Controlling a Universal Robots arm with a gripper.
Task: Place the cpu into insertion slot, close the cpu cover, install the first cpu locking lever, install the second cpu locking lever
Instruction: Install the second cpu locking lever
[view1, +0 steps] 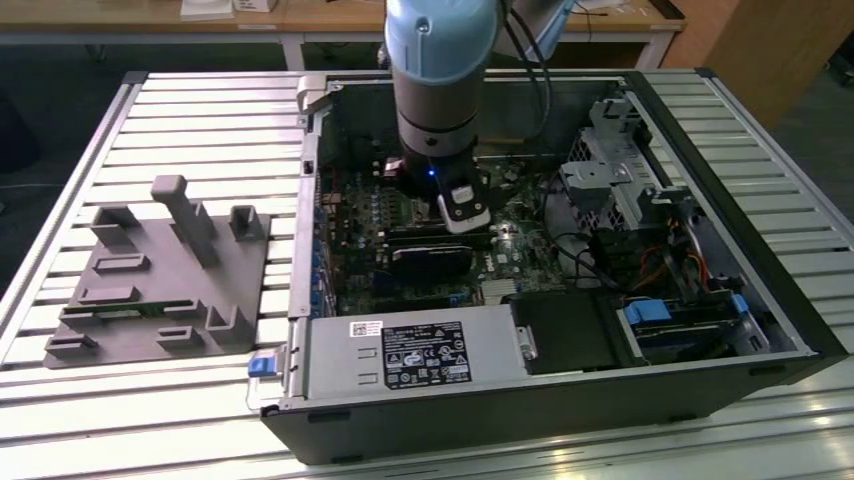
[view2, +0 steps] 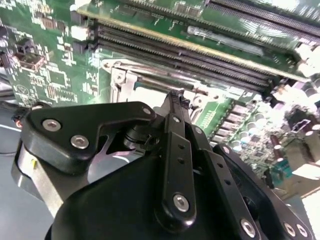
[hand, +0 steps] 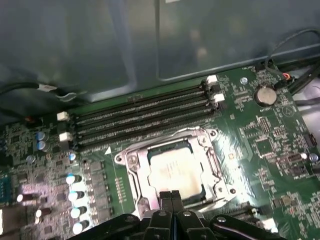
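Gripper (hand: 171, 196): fingers (hand: 166, 199) pressed together, holding nothing, tips at the cpu cover's near edge.
Cpu (hand: 174, 172): seated in its socket, framed by the lowered cpu cover (hand: 135, 172).
Memory slots (hand: 145, 112): just beside the socket.

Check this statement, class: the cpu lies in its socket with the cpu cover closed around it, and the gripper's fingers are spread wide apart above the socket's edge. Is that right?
Not quite. In the first wrist view the fingers are pressed together, not spread, at the socket's edge. The rest holds: the cpu lies in its socket with the cpu cover closed around it.
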